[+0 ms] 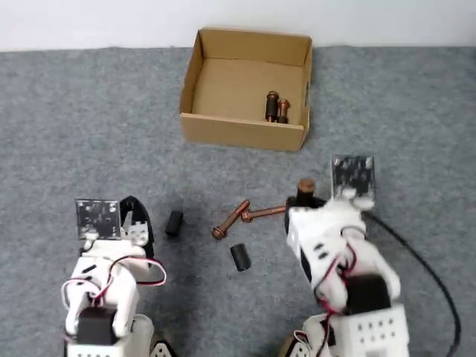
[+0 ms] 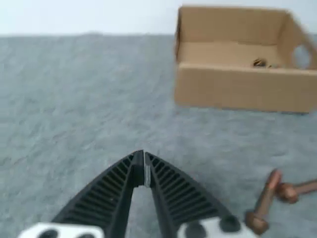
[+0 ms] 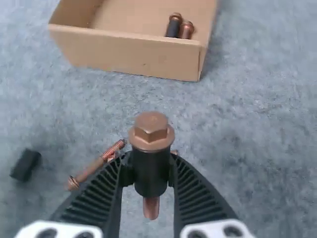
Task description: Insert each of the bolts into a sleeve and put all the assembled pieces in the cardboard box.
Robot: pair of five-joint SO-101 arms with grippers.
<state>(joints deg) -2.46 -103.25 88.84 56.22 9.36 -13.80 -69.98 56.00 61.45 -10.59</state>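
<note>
My right gripper [image 3: 148, 171] is shut on a black sleeve [image 3: 149, 171] with a copper bolt [image 3: 151, 131] through it, held above the carpet in front of the cardboard box [image 1: 245, 130]; the high view shows the assembly [image 1: 305, 192] at the right arm's tip. Two assembled pieces [image 1: 276, 107] lie in the box's right corner. Two loose bolts [image 1: 242, 214] lie crossed on the carpet between the arms. Two black sleeves [image 1: 174, 223] [image 1: 239, 256] lie near them. My left gripper [image 2: 143, 168] is shut and holds nothing, low at the left, near the first sleeve.
Grey carpet covers the table, with a white wall behind the box [image 2: 237, 82]. A black cable [image 1: 424, 260] trails right of the right arm. Open carpet lies left of the box and between box and bolts [image 2: 270, 201].
</note>
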